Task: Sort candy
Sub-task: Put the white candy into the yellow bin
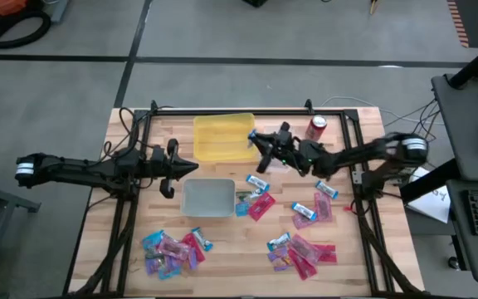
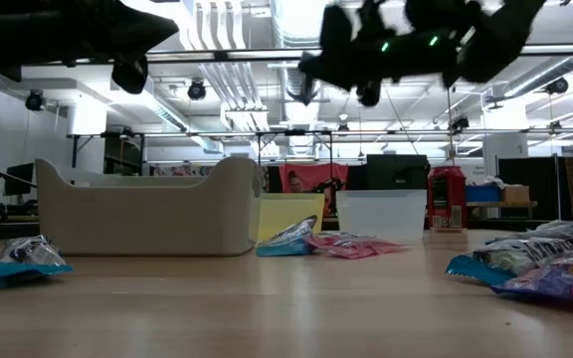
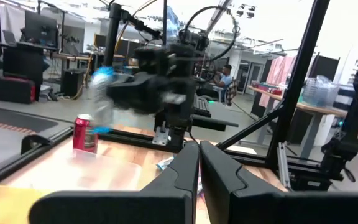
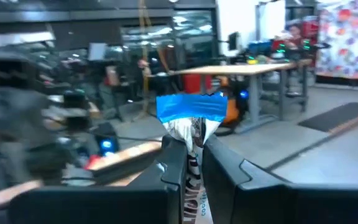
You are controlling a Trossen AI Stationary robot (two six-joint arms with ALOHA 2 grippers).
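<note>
The right arm reaches in from the desk's right edge toward the far middle, its right claw (image 1: 265, 149) raised above the desk (image 1: 231, 257) beside the yellow bin (image 1: 222, 137). In the right wrist view its fingers (image 4: 173, 163) are nearly shut on a blue-and-silver mini bar (image 4: 191, 118), which stands up between them with its blue end uppermost. The left arm stretches in from the left, level above the desk, and the left claw (image 1: 169, 170) hangs just left of the grey bin (image 1: 208, 198). In the left wrist view its two fingers (image 3: 185, 171) lie almost together with only a thin gap and nothing between them.

The yellow bin sits at the far middle of the desk, a clear bin (image 1: 274, 158) lies under the right claw, and the grey bin stands nearer the centre. Whether any bin has candy inside cannot be told.

The rest of the candy lies loose on the desk: a few pieces (image 1: 256, 202) just right of the grey bin, some (image 1: 315, 206) farther right, a pile (image 1: 173, 249) at the near left and another pile (image 1: 301, 252) at the near right. A red soda can (image 1: 317, 127) stands upright at the far edge, just beyond the right arm.
</note>
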